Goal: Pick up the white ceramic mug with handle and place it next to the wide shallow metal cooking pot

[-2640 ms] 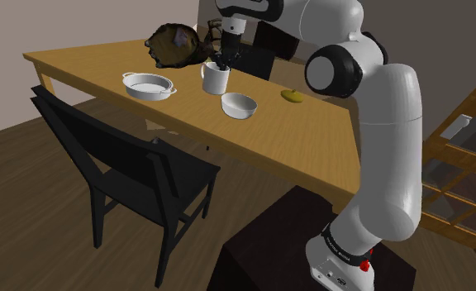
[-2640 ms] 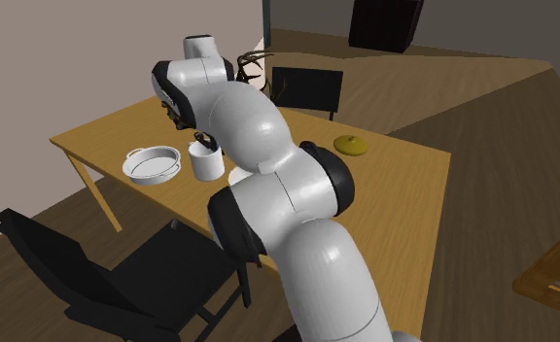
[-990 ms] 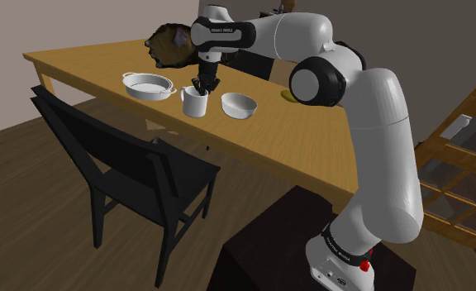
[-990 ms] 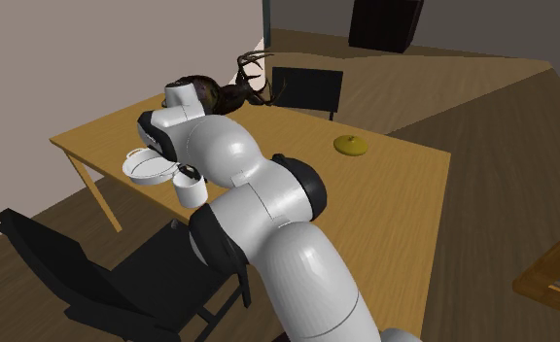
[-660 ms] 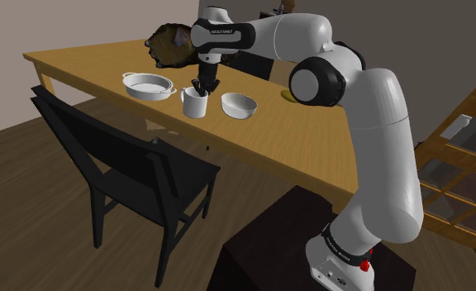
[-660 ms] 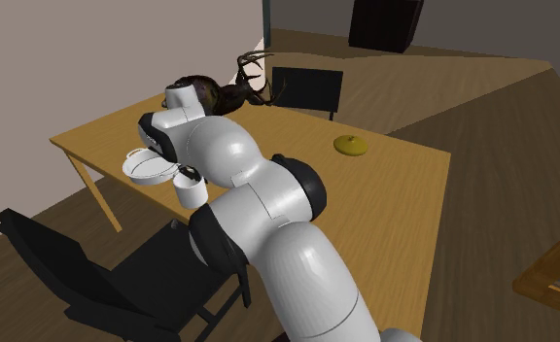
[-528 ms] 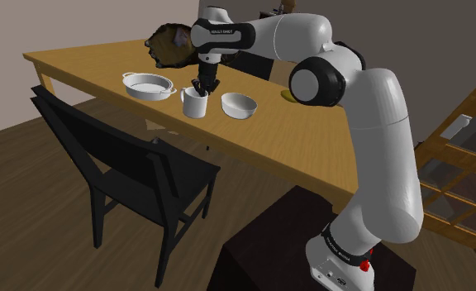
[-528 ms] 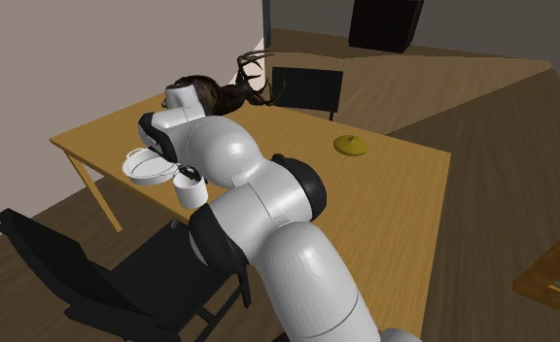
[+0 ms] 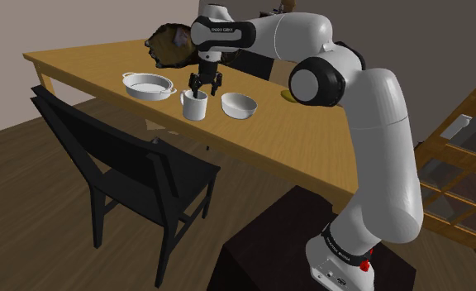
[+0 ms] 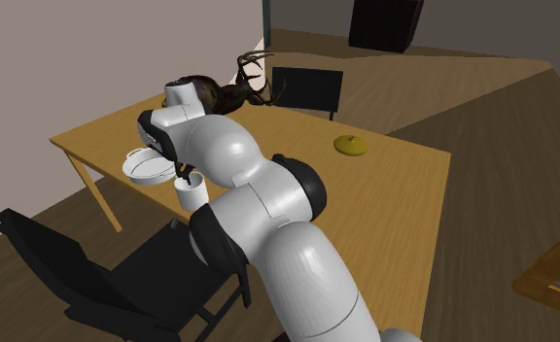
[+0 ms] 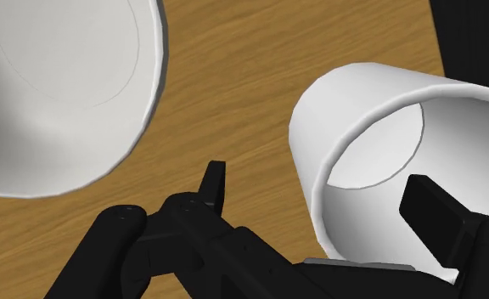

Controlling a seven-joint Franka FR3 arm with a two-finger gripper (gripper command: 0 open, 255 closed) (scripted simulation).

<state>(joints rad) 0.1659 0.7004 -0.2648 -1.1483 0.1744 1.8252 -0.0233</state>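
Fingers just sprang apart: the gripper (image 9: 204, 83) has let go, and the white mug (image 9: 195, 105) stands upright on the table (image 9: 311, 140), just beside the shallow pot (image 9: 149, 85), with a bowl (image 9: 239, 104) on its other side. Nothing is held now. The jaws are wide, one finger (image 11: 215, 183) outside the mug wall, the other over its mouth. Best move, I'd say: lift straight up with no sideways drift, or that inner finger could clip the rim and tip it.
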